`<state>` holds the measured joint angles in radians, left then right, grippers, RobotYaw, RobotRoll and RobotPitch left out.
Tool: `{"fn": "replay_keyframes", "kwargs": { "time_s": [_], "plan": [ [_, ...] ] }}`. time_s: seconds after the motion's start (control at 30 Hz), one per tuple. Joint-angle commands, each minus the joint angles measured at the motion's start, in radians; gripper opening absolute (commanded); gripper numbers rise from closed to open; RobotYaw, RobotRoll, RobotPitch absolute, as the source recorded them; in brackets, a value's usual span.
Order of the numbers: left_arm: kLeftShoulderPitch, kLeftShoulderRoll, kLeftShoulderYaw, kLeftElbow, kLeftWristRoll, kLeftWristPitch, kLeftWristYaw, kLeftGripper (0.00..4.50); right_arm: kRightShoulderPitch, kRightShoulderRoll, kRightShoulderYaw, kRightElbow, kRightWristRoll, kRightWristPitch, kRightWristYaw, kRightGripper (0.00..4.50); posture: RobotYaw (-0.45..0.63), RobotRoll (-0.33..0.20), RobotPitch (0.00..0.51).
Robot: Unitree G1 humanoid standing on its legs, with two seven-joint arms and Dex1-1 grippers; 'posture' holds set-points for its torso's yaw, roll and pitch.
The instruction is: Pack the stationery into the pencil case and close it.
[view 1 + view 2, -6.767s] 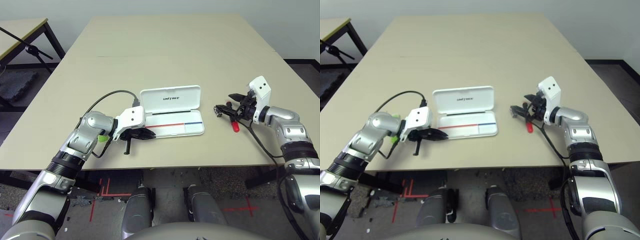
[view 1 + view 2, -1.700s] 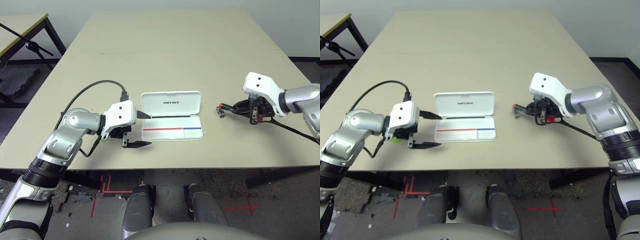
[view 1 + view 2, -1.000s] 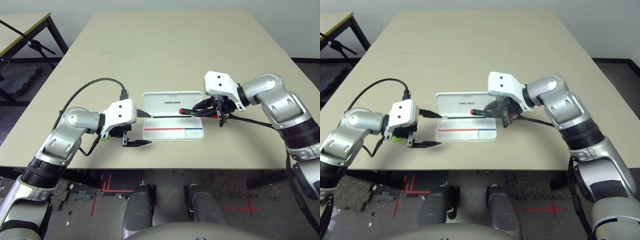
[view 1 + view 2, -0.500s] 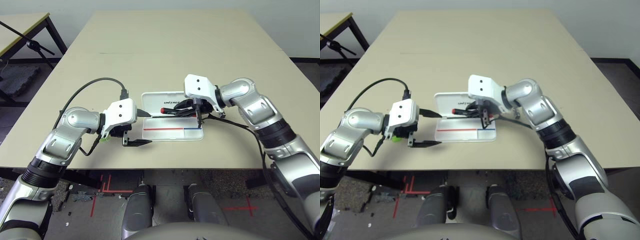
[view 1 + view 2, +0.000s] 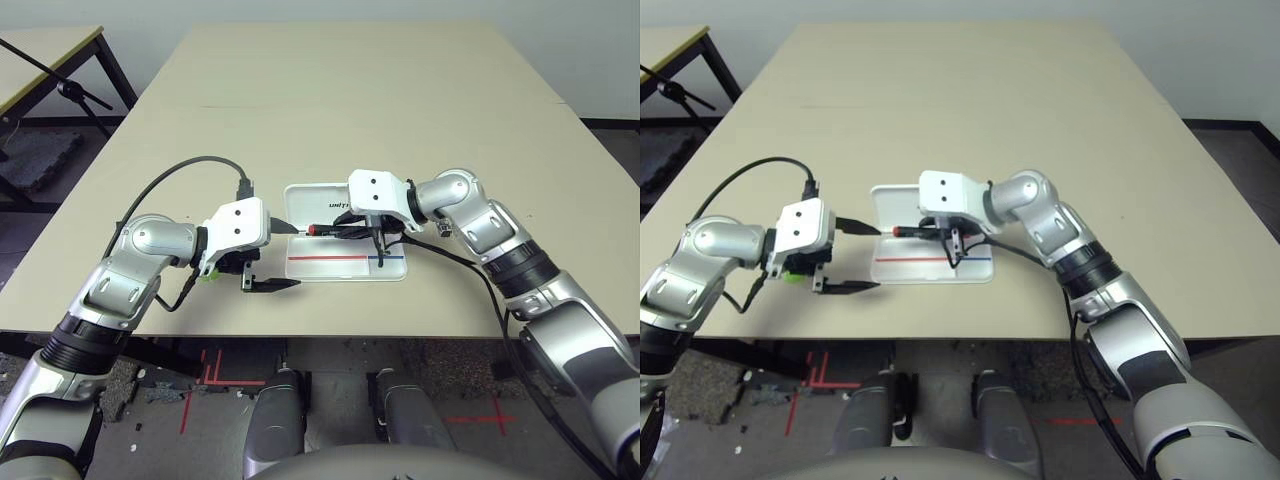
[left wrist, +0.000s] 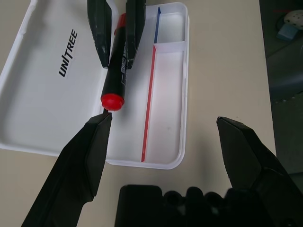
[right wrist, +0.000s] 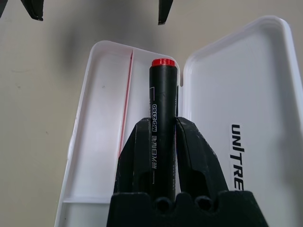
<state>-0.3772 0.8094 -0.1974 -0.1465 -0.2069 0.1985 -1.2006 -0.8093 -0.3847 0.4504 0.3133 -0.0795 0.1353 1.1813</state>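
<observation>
The white pencil case (image 5: pixel 345 262) lies open near the table's front edge, its "Unitree" lid (image 6: pixel 57 71) flat behind the tray. My right gripper (image 5: pixel 345 231) is shut on the red marker (image 7: pixel 162 118) and holds it level over the hinge line, red end toward the case's left end. My left gripper (image 5: pixel 286 257) stands open just left of the case, fingertips toward it. The green stick (image 5: pixel 207 277) lies on the table under the left wrist. A tiny silver-black piece (image 5: pixel 443 229) sits right of the case, behind my right forearm.
A black cable (image 5: pixel 190 165) loops from my left wrist over the table. Off to the far left stand another table (image 5: pixel 40 60) and a black stand (image 5: pixel 60 95). Bare tabletop stretches behind the case.
My right gripper has carried the marker further left over the open case and slightly higher. My left gripper has risen a little and opened; the case and the green stick have stayed put.
</observation>
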Motion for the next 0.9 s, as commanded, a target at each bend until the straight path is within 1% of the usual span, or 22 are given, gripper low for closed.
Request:
{"fn": "replay_keyframes", "kwargs": {
  "time_s": [0.03,0.3,0.37,0.43,0.5,0.53,0.57,0.6,0.67,0.8,0.87,0.9],
  "plan": [
    [0.01,0.005,-0.004,0.005,0.013,-0.012,-0.006,4.5,0.001,0.001,0.007,0.009,-0.012,-0.015,-0.001,0.48,0.0,0.0,0.063],
    [0.016,0.005,-0.005,0.003,0.011,-0.012,-0.006,4.5,0.015,0.002,0.011,-0.001,-0.016,-0.005,0.002,0.48,-0.01,0.0,0.071],
    [0.017,0.005,-0.005,0.004,0.011,-0.013,-0.007,4.5,0.015,0.002,0.011,-0.005,-0.017,-0.002,0.0,1.24,-0.01,0.0,0.072],
    [0.017,0.005,-0.004,0.007,0.011,-0.014,-0.007,4.5,0.015,0.003,0.008,-0.016,-0.013,0.006,-0.002,1.87,-0.01,0.0,0.072],
    [0.018,0.004,-0.005,0.008,0.011,-0.014,-0.007,4.5,0.016,0.001,0.006,-0.026,-0.01,0.011,0.0,2.64,-0.01,0.0,0.072],
    [0.018,0.004,-0.005,0.009,0.011,-0.013,-0.007,4.5,0.016,-0.001,0.005,-0.031,-0.008,0.012,0.001,2.95,-0.01,0.0,0.072],
    [0.017,0.003,-0.005,0.01,0.01,-0.013,-0.007,4.5,0.016,-0.002,0.004,-0.033,-0.007,0.014,0.001,3.39,-0.01,0.0,0.072],
    [0.017,0.003,-0.005,0.01,0.01,-0.013,-0.007,4.5,0.017,-0.005,0.001,-0.039,-0.006,0.015,0.003,3.68,-0.01,0.0,0.072],
    [0.015,0.002,-0.005,0.013,0.01,-0.014,-0.007,4.5,0.018,-0.013,-0.005,-0.05,0.0,0.02,0.007,4.46,-0.01,0.0,0.071],
    [0.013,0.002,-0.004,0.014,0.009,-0.009,-0.005,4.5,0.025,-0.054,-0.05,-0.112,0.051,0.093,0.034,4.49,-0.01,0.0,0.07],
    [0.018,0.002,0.002,0.009,0.0,0.016,0.0,4.5,0.038,-0.1,-0.073,-0.163,0.083,0.151,0.062,4.49,-0.01,0.0,0.07],
    [0.022,0.003,0.006,0.005,-0.008,0.028,-0.001,4.5,0.055,-0.138,-0.083,-0.202,0.102,0.191,0.087,4.49,-0.01,0.0,0.07]
  ]
}}
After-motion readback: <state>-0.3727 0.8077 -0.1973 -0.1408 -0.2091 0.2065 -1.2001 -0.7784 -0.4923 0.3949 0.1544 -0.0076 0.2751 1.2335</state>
